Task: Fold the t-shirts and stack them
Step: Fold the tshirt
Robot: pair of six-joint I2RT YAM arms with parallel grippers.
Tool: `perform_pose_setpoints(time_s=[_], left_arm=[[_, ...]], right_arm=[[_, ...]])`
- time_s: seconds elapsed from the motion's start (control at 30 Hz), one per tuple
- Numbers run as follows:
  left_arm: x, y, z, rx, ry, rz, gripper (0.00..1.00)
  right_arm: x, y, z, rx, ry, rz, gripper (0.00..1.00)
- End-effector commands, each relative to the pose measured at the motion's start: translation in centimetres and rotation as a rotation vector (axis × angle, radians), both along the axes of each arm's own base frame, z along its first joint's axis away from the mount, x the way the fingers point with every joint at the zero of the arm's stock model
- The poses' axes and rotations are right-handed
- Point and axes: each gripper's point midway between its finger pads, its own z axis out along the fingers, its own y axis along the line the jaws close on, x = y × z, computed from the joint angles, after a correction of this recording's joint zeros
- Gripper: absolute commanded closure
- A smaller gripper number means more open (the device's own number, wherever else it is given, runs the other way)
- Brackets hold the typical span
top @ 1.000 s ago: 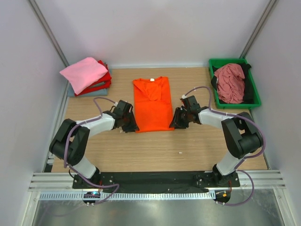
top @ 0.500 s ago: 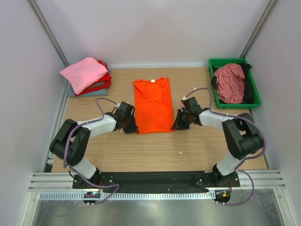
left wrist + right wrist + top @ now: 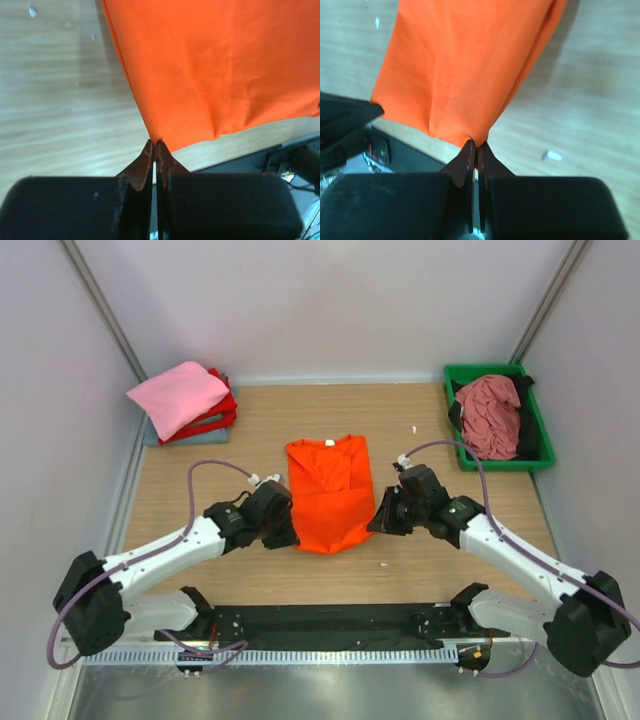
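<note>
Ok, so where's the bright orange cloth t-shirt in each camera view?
Top external: bright orange cloth t-shirt at centre, between the arms.
Left wrist: t-shirt fills upper right, corner pinched by left gripper.
Right wrist: t-shirt fills upper left, corner pinched by right gripper.
Shared landmark: light wooden tabletop.

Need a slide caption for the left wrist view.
Left end effector shut on a corner of the orange t-shirt over the wooden table.

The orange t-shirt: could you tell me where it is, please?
Top view: the orange t-shirt lies centred on the table, near corners pinched by the left gripper and right gripper.
</note>
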Motion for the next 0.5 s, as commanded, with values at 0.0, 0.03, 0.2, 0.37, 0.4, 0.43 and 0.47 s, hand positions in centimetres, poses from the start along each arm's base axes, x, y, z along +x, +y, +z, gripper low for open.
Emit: perform_pose_setpoints(time_s=[0.0,0.03,0.2,0.37,0.4,0.43,0.47], left_arm=[[-2.2,2.2,0.9,0.051,0.019,0.067,1.0],[-2.4,2.4,1.3,0.045,0.018,0.074,1.0],[-2.5,4.4,3.7,0.085,-0.035,0.107,0.99],[0.2,3.7,8.0,0.107,-0.137,0.093,0.96],[0.8,3.8,8.2,0.121,-0.136,0.095,0.96],[1.4,3.6,7.9,0.153,-0.131,0.071,0.96],[2.3,3.0,9.1,0.142,-0.147,0.071,0.96]], right_arm=[[-3.2,-0.9,0.3,-0.021,0.047,-0.058,0.99],[-4.0,-0.6,0.5,-0.019,0.049,-0.046,0.99],[-3.6,-1.5,2.7,-0.029,-0.013,-0.096,0.99],[-0.8,-2.2,3.9,-0.159,-0.06,-0.128,0.99],[0.1,-2.0,5.0,-0.162,-0.085,-0.137,0.99],[0.7,-2.2,5.2,-0.183,-0.099,-0.138,0.99],[1.2,-2.0,4.9,-0.205,-0.09,-0.135,0.99]])
